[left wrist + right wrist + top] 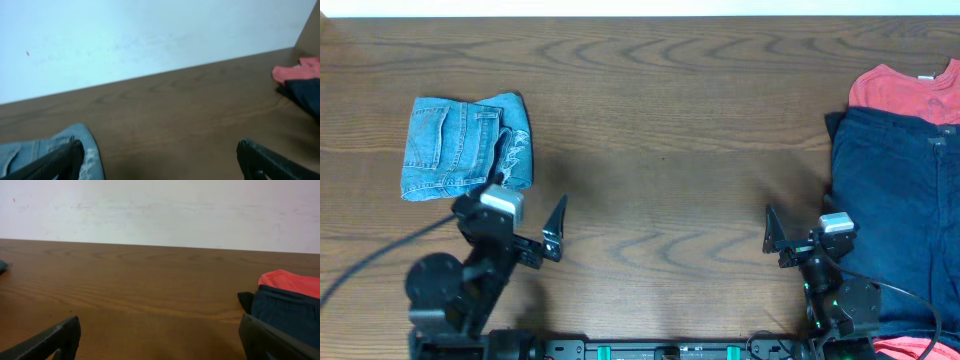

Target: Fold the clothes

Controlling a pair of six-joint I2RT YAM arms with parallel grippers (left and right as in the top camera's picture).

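Note:
The light blue jeans [465, 147] lie folded into a compact bundle at the left of the table, a back pocket facing up. My left gripper [530, 185] is open and empty just to the right of the bundle's near right corner. In the left wrist view its left finger overlaps the whitish edge of the jeans [30, 150], and that edge and bare wood show between the fingers of the gripper [160, 152]. My right gripper [810, 215] is open and empty near the front right of the table. The right wrist view also shows it wide open [160, 330] over bare wood, with a sliver of the jeans [2, 266] at the far left.
A dark navy garment [895, 190] lies spread at the right edge, over a red garment [905, 90] behind it. More red cloth [910, 348] shows at the front right corner. The navy piece [285, 310] lies close to my right gripper's right finger. A white wall is behind the table.

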